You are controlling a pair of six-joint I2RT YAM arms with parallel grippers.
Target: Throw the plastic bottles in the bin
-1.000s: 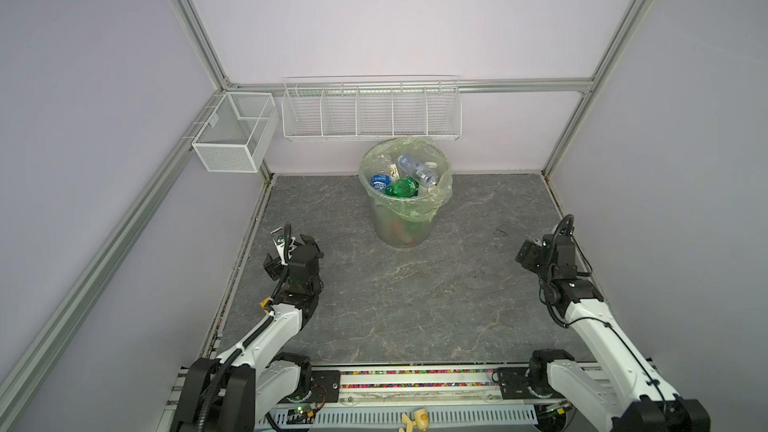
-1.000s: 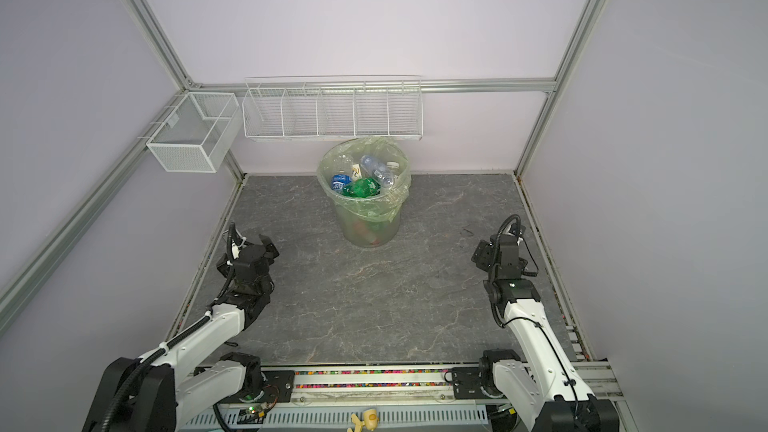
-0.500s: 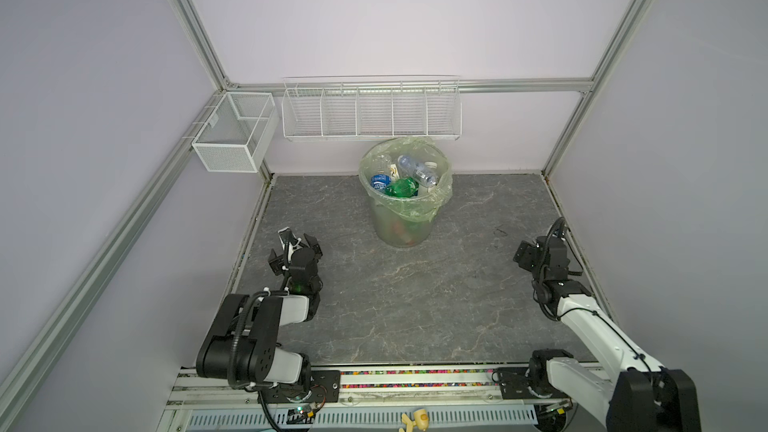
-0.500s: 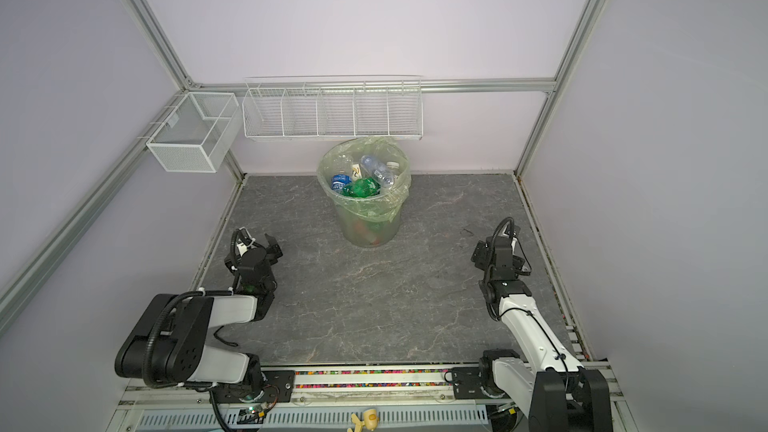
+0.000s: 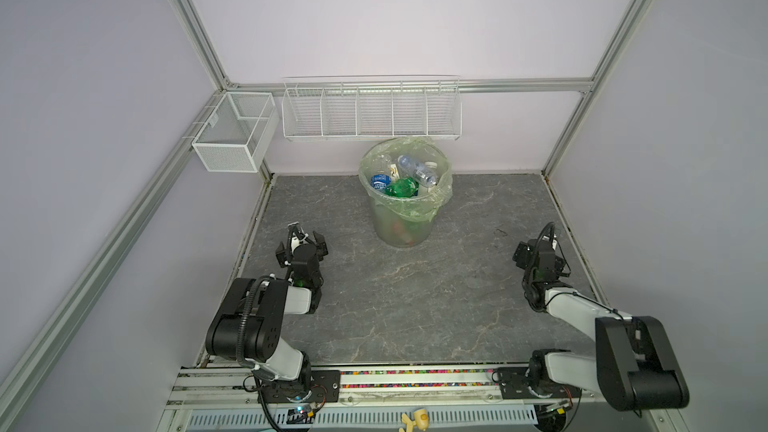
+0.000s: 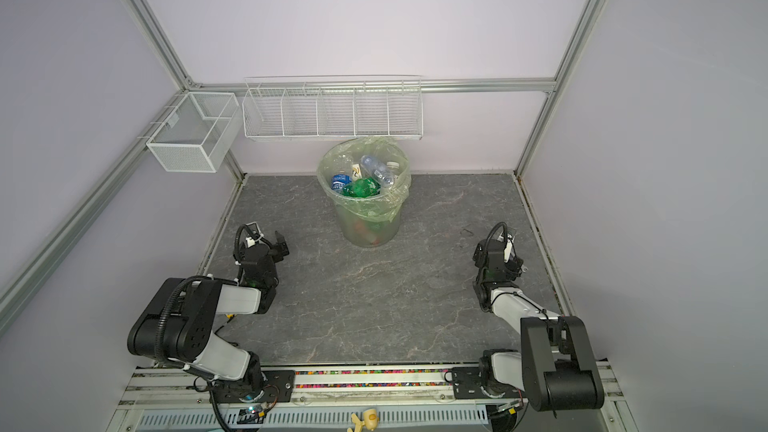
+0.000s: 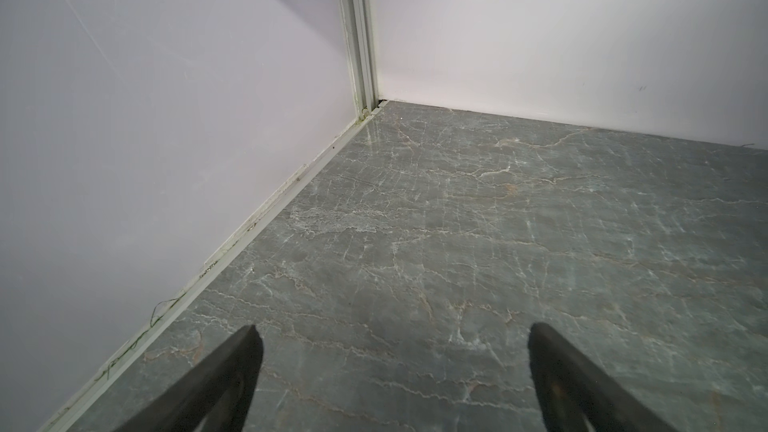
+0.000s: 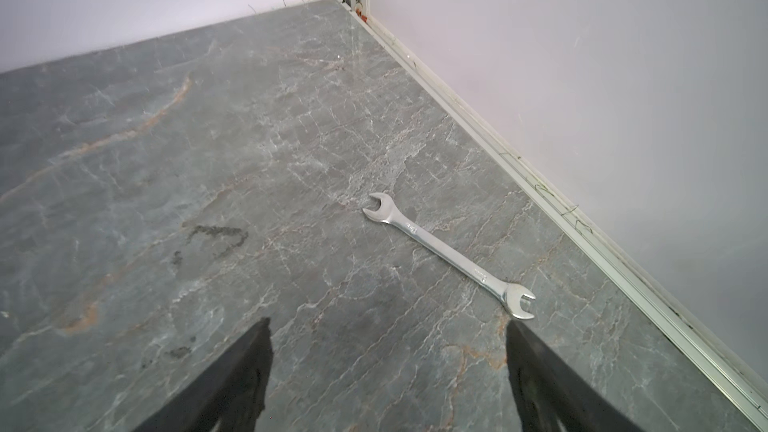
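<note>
— Left wrist view: what is shown of the left pincer [image 7: 392, 328]?
— Its two dark fingers [image 7: 224, 367] are seen spread wide, with nothing gripped between them. The grey marbled table [image 7: 498, 222] and white walls are seen beyond them.
— And the right pincer [image 8: 387, 322]?
— It is also spread wide and nothing is gripped. A silver double-ended wrench [image 8: 449, 255] is seen lying flat on the table, at right of centre in the frame. One end lies just beside a fingertip, and whether they touch cannot be told.
— Where are the plastic bottles [image 5: 417, 170] found?
— In both top views they are piled inside the bin [image 5: 401, 230], at upper centre of the frame. Clear ones, a blue-labelled one and a green one can be made out. The bin is stood on the table below a long white wire basket [image 5: 372, 112]. Both pincers are positioned at mid-left and mid-right of the frame, well apart from it.
</note>
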